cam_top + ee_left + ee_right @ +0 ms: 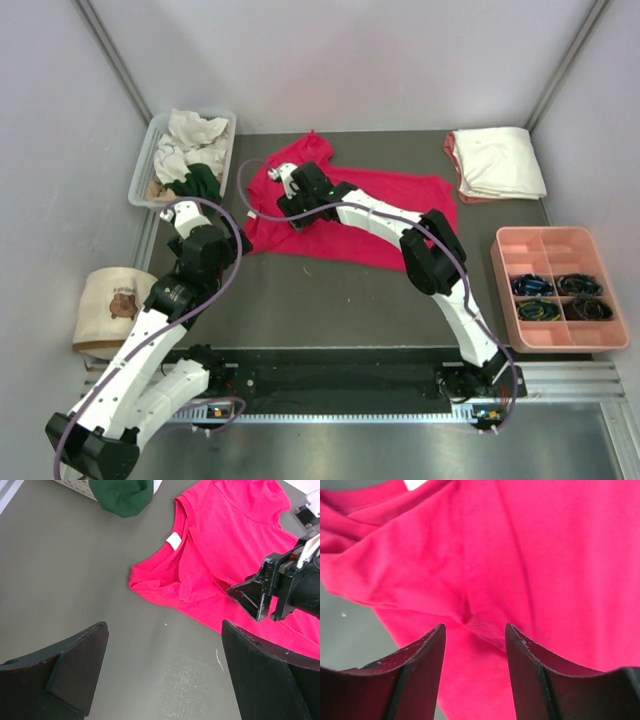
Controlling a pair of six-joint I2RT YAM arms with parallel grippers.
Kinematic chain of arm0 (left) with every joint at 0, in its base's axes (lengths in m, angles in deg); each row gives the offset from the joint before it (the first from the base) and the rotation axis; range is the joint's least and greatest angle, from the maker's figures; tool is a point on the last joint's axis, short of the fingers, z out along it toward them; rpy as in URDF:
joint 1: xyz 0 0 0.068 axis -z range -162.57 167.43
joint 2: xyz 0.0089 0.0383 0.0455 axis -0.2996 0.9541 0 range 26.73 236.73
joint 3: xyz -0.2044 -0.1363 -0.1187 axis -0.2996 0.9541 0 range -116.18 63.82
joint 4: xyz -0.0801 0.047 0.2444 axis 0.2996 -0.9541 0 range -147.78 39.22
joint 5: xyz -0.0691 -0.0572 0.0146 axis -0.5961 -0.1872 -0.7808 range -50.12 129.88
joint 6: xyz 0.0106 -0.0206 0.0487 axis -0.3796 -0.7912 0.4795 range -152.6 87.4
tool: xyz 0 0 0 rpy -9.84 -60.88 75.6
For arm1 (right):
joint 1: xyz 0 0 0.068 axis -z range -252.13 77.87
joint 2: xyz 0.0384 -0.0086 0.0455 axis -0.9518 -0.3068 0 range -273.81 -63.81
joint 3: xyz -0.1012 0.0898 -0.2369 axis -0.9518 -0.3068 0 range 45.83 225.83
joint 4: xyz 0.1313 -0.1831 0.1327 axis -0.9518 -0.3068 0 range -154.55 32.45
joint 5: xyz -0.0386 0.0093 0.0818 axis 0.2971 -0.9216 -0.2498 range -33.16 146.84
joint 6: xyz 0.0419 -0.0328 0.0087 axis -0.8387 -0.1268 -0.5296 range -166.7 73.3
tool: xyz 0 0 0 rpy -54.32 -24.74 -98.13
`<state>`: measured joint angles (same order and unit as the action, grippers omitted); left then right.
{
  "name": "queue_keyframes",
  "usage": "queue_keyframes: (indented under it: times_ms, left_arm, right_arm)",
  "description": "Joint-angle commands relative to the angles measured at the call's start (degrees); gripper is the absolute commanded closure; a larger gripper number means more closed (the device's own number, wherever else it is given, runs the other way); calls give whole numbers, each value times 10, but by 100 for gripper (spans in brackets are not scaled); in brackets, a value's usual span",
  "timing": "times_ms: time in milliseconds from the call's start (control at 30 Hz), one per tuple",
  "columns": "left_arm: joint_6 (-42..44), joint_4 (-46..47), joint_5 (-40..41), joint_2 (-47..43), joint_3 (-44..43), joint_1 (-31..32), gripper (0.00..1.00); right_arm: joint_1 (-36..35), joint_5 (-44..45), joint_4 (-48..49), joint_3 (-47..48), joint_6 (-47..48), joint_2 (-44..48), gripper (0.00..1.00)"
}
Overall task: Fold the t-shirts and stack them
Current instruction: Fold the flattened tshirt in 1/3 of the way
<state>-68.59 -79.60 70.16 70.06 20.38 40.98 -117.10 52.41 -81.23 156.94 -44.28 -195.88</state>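
A crimson-red t-shirt (390, 215) lies spread on the middle of the table, its white neck label (173, 540) facing up. My right gripper (298, 218) is low over the shirt's left part, near the collar. Its jaws are open either side of a small crease (475, 627), and it also shows in the left wrist view (239, 592). My left gripper (222, 242) is wide open and empty over bare table (164, 625), just left of the shirt's collar edge. A cream-white shirt (497, 162) lies folded on a salmon-pink one at the back right. A dark green shirt (200, 182) hangs from the bin.
A clear bin (150, 160) at the back left holds white and tan cloth. A pink divided tray (560, 290) with dark items sits at the right. A round beige bear-print bag (110, 300) stands at the left edge. Walls close in on three sides.
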Motion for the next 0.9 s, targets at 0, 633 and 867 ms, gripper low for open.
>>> queue_keyframes:
  times_ms: [0,633,867]
  left_arm:
    - [-6,-5,0,-10,8,0,1]
    - [-8,-3,-1,-13,21,0,1]
    - [-7,3,-1,-13,27,0,1]
  right_arm:
    - [-10,-14,-2,40,13,-10,49]
    - [-13,3,-13,75,13,-56,61]
    - [-13,15,-8,71,11,-56,100]
